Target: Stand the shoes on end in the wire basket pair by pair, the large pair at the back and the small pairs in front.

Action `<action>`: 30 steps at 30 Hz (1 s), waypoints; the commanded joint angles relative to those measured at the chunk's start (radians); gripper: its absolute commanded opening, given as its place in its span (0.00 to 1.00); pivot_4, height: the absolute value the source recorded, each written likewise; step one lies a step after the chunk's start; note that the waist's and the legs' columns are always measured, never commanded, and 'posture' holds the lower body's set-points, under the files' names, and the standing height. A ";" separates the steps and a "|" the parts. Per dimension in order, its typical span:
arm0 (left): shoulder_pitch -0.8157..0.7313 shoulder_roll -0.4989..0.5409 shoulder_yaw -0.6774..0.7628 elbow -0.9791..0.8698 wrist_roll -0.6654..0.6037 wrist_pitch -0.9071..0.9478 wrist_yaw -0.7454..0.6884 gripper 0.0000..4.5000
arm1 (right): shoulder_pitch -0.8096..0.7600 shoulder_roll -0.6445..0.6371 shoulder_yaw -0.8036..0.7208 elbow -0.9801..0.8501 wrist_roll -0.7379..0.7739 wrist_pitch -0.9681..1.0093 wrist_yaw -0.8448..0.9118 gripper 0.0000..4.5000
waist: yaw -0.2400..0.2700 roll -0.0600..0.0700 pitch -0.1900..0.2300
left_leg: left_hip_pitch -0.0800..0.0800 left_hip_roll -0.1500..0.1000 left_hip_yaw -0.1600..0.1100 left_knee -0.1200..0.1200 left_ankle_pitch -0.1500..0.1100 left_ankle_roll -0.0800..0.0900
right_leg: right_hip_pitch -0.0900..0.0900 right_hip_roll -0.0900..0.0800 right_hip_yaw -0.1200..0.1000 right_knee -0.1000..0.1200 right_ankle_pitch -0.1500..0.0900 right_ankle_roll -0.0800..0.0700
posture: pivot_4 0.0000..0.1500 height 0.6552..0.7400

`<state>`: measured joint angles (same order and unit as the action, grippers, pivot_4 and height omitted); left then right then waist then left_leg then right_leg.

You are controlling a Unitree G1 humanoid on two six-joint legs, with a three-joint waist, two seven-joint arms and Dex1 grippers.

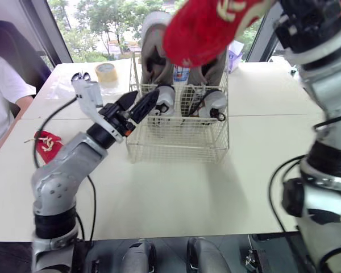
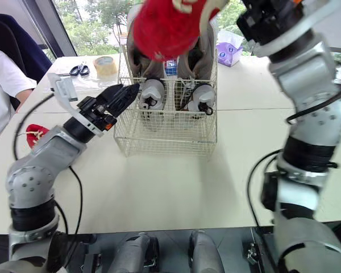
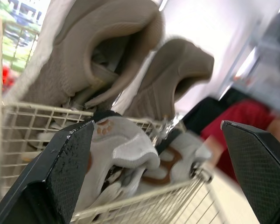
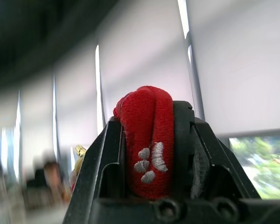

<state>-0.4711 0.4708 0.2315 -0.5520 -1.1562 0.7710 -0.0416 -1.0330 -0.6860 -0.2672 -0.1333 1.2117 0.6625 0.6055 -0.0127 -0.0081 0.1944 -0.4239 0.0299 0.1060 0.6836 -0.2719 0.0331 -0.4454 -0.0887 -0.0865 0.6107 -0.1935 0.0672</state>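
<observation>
A wire basket point(image 1: 176, 142) stands mid-table. Two large tan shoes point(image 1: 156, 51) stand on end at its back, and two small white shoes point(image 1: 165, 99) stand in front of them. High above the basket, my right gripper point(image 4: 149, 121) is shut on a small red shoe point(image 1: 210, 28). A second red shoe point(image 1: 47, 145) lies on the table at the far left. My left gripper point(image 1: 141, 102) is open and holds nothing. It hovers at the basket's left front corner and points at the nearer white shoe point(image 3: 126, 144).
A tape roll point(image 1: 106, 72) and scissors point(image 1: 79, 75) lie at the back left of the table. A purple tissue box point(image 2: 230, 51) sits behind the basket on the right. A person in a white shirt point(image 1: 3, 96) sits at the table's left edge.
</observation>
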 commanded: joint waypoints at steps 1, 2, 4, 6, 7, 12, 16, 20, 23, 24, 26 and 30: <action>0.039 0.070 0.066 -0.100 -0.120 0.039 0.065 0.99 | -0.016 -0.137 0.059 0.017 -0.094 0.049 0.242 0.27 | -0.002 0.000 0.000 | 0.001 0.001 0.000 0.000 0.000 0.000 | 0.000 0.000 0.000 0.000 0.000 0.000 | 1.00 1.00; 0.058 0.091 0.075 -0.113 -0.150 0.047 0.068 0.99 | -0.008 -0.166 0.078 0.024 -0.119 0.056 0.289 0.27 | -0.002 0.000 0.000 | 0.001 0.001 0.000 0.000 0.000 0.000 | 0.000 0.001 0.000 0.000 0.000 0.000 | 1.00 1.00; 0.115 0.128 0.083 -0.132 -0.175 0.058 0.071 0.99 | 0.019 -0.211 0.121 0.039 -0.189 0.047 0.377 0.27 | 0.000 0.000 0.000 | 0.001 0.001 0.000 0.000 0.000 0.000 | 0.000 0.001 0.000 0.001 0.000 0.000 | 1.00 1.00; 0.153 0.148 0.088 -0.137 -0.195 0.053 0.075 0.99 | 0.038 -0.228 0.149 0.050 -0.237 0.041 0.429 0.27 | 0.002 0.000 0.000 | 0.001 0.001 0.000 0.000 0.000 0.000 | 0.000 0.000 0.000 0.000 -0.001 -0.001 | 1.00 1.00; 0.161 0.148 0.088 -0.135 -0.208 0.044 0.078 0.99 | 0.048 -0.227 0.160 0.053 -0.261 0.033 0.451 0.27 | 0.003 0.000 0.000 | 0.001 0.001 0.000 0.000 0.000 -0.001 | 0.000 0.000 0.000 0.000 -0.002 -0.003 | 1.00 1.00; 0.157 0.147 0.073 -0.103 -0.222 0.021 0.086 0.99 | 0.114 -0.195 0.251 0.094 -0.467 -0.126 0.550 0.27 | 0.020 0.000 0.000 | 0.000 0.000 0.000 0.001 0.000 -0.001 | 0.000 -0.001 0.000 0.000 -0.002 -0.003 | 1.00 1.00; 0.143 0.158 0.061 -0.081 -0.221 0.026 0.068 0.99 | 0.147 -0.144 0.315 0.183 -0.616 -0.286 0.622 0.27 | 0.025 -0.001 0.000 | 0.000 0.000 0.001 0.001 0.001 -0.002 | 0.000 0.000 0.000 0.000 -0.002 -0.003 | 1.00 1.00; 0.139 0.172 0.067 -0.075 -0.228 0.027 0.068 0.99 | 0.164 -0.112 0.307 0.240 -0.644 -0.315 0.671 0.27 | 0.026 0.000 0.000 | 0.000 0.000 0.001 0.001 0.002 -0.003 | 0.000 0.000 0.000 0.000 0.000 0.000 | 1.00 1.00; 0.149 0.212 0.062 -0.103 -0.161 0.036 0.075 1.00 | 0.182 -0.098 0.292 0.268 -0.650 -0.318 0.692 0.50 | 0.025 -0.001 0.000 | 0.000 0.000 0.001 0.001 0.004 -0.007 | 0.000 0.000 0.000 0.000 0.000 0.000 | 1.00 1.00; 0.150 0.229 0.055 -0.115 -0.124 0.038 0.079 1.00 | 0.187 -0.097 0.289 0.271 -0.652 -0.316 0.698 0.59 | 0.025 -0.001 0.000 | 0.000 0.000 0.001 0.001 0.004 -0.006 | 0.000 0.000 0.000 0.000 0.000 0.000 | 1.00 1.00; 0.149 0.274 0.031 -0.126 -0.023 0.049 0.093 1.00 | 0.192 -0.096 0.283 0.276 -0.658 -0.319 0.702 0.82 | 0.025 0.000 0.000 | 0.000 0.000 0.001 0.001 0.003 -0.006 | 0.000 0.001 0.000 0.000 0.000 0.000 | 1.00 1.00; 0.135 0.330 0.081 -0.098 0.028 0.045 0.079 1.00 | 0.175 -0.113 0.228 0.235 -0.614 -0.254 0.676 0.99 | 0.025 -0.001 0.000 | 0.000 0.000 0.001 0.001 0.002 -0.004 | 0.000 0.001 0.000 0.000 -0.001 -0.003 | 1.00 1.00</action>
<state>-0.3191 0.7800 0.2625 -0.6439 -1.1551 0.8259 0.0438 -0.8304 -0.7821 0.0229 0.1485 0.5627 0.3855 1.2928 0.0127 -0.0086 0.1947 -0.4238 0.0303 0.1065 0.6844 -0.2700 0.0292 -0.4455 -0.0883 -0.0863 0.6107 -0.1954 0.0637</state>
